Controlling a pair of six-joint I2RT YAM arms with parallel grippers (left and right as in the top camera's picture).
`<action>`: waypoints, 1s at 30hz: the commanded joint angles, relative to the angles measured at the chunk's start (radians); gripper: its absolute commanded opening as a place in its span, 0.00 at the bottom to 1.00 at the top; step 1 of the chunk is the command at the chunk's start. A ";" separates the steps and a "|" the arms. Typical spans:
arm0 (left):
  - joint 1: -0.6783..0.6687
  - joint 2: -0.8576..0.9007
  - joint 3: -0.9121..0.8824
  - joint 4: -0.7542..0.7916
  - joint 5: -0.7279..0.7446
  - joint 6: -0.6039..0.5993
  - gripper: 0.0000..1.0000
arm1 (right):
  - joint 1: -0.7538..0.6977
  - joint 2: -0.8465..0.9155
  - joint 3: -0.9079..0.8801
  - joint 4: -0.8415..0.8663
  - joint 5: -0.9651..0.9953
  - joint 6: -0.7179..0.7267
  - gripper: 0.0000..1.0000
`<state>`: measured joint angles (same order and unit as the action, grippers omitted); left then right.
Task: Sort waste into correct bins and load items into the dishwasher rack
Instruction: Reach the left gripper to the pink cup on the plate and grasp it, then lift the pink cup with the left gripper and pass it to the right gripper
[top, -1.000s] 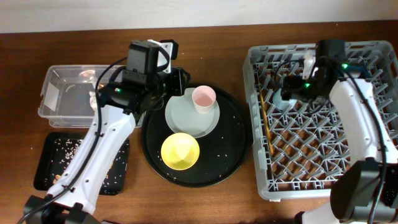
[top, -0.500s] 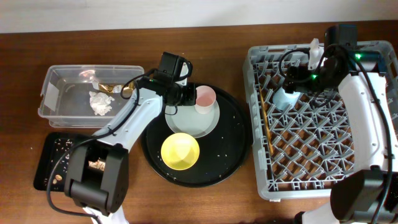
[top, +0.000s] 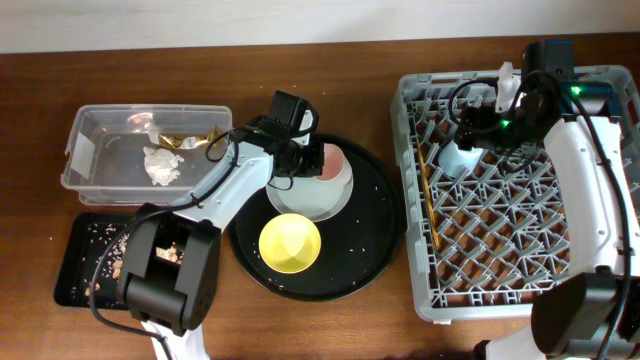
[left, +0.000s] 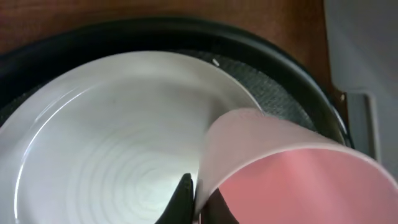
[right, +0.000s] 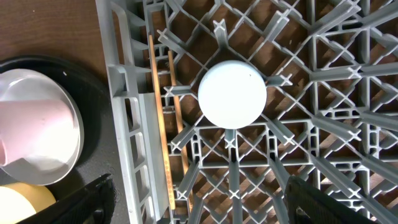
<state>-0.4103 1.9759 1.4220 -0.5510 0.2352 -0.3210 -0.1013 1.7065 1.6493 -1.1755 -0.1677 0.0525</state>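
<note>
From overhead, the left gripper (top: 306, 160) sits at the upper centre of the frame against the pink cup (top: 333, 160), which leans tilted over the pale plate (top: 305, 195). The plate and the yellow bowl (top: 290, 243) below it both lie on the round black tray (top: 380, 235). At upper left, the clear tub (top: 88, 150) holds the white paper ball (top: 160, 166) and the gold-brown foil wrapper (top: 187, 140). Below it, the shallow black tray (top: 78, 275) carries the scattered food scraps (top: 106, 248). The grey dishwasher rack (top: 520, 270) fills the right side, with the light-blue cup (top: 457, 158) upside down near its upper left corner and the right gripper (top: 480, 130) just above that cup. In the left wrist view, the dark fingers (left: 183, 199) at the bottom centre pinch the wall of the pink cup (left: 280, 168) between them. The cup's open mouth faces the lower right, the plate (left: 106, 137) lies beneath it, and the round black tray (left: 280, 65) curves behind. In the right wrist view, the right gripper (right: 198, 186) has its jaws spread wide at the bottom corners, holding nothing. The light-blue cup (right: 232, 93) stands base-up on the rack (right: 348, 124) at the frame's centre, and a thin wooden stick (right: 158, 137) lies along the rack's left wall.
</note>
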 joint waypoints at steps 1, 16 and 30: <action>0.006 -0.019 0.074 -0.027 0.011 -0.003 0.00 | -0.005 -0.012 0.041 0.005 -0.012 0.004 0.86; 0.319 -0.144 0.267 0.097 1.250 -0.033 0.00 | 0.003 -0.012 0.202 -0.146 -1.056 -0.575 1.00; 0.175 -0.144 0.267 0.140 1.197 -0.033 0.00 | 0.201 -0.011 0.202 -0.073 -1.052 -0.580 1.00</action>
<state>-0.2276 1.8481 1.6833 -0.4183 1.4174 -0.3485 0.0818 1.7046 1.8339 -1.2549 -1.1950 -0.5137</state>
